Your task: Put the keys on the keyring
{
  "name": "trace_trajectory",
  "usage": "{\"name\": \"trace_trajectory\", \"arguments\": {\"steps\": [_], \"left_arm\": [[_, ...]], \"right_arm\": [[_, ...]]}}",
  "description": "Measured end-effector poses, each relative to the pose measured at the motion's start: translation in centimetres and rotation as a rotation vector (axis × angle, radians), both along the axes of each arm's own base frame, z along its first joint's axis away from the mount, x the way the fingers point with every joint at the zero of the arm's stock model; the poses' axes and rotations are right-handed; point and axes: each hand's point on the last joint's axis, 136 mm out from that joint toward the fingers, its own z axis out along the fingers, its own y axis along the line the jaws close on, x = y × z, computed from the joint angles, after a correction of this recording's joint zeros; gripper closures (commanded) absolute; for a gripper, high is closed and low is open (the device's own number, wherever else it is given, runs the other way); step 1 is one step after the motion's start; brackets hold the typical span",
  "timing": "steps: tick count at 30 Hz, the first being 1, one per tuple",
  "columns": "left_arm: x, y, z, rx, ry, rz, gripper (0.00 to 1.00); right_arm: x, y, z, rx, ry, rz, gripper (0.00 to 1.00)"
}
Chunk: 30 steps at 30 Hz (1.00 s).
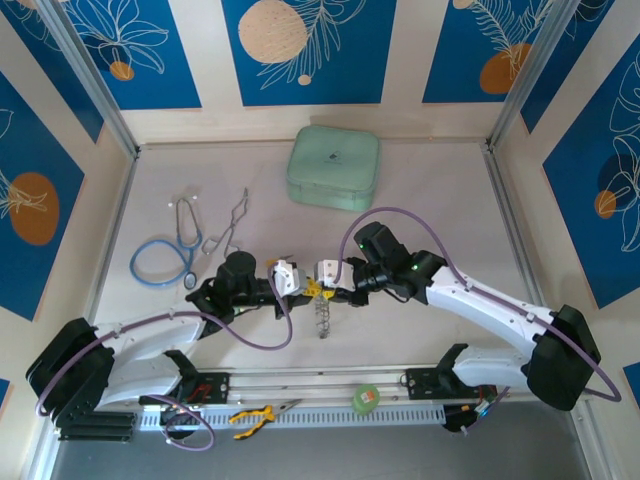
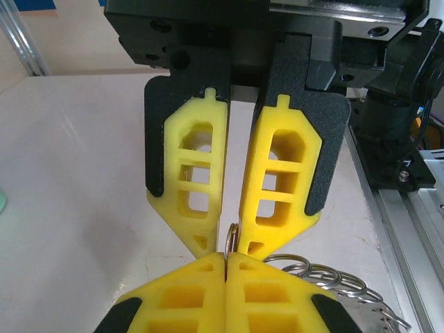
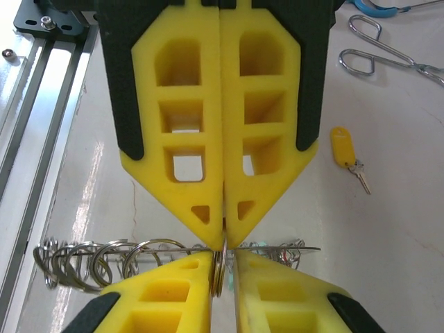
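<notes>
At the middle of the bench [image 1: 440,200], just past the arm bases, the two tools meet tip to tip over the keyring [image 3: 104,258]. Its linked loops hang from the fingertips, clear of the surface. The left tool [image 2: 226,258] is pinched tight on one loop, which stands up between its fingertips. The right tool [image 3: 222,263] sits narrow around the same loop from the opposite side; whether it truly grips cannot be told.

The work looks to be at an early stage, judged as preparing a loop to take a key. A yellow key [image 3: 343,146] lies loose on the bench a little beyond the tools, apart from the ring. Whether any key already hangs among the loops is unclear. With both tools occupied on the ring, neither is free to fetch that key.

Around them, yellow-handled pliers [image 1: 252,415] and a green tape roll [image 1: 366,398] rest along the near rail. Farther off, on the left arm's side, lie a blue stethoscope [image 3: 380,8] and metal forceps [image 3: 409,64]. A pale green case [image 1: 333,167] sits at the far edge. None of these blocks the path to the key.
</notes>
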Motion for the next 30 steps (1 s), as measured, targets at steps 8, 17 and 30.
{"name": "trace_trajectory", "arguments": {"steps": [8,17,30], "left_arm": [[0.1,0.1,-0.1,0.008,0.001,0.012,0.55],[1.8,4.6,5.1,-0.131,-0.123,0.3,0.17],[5.2,14.8,4.2,-0.141,0.263,0.968,0.18]], "right_arm": [[-0.1,0.1,-0.2,0.001,0.018,0.002,1.0],[0.0,-1.3,-0.6,0.056,0.033,-0.032,1.0],[-0.6,-1.5,-0.1,0.111,0.042,-0.007,1.0]]}}
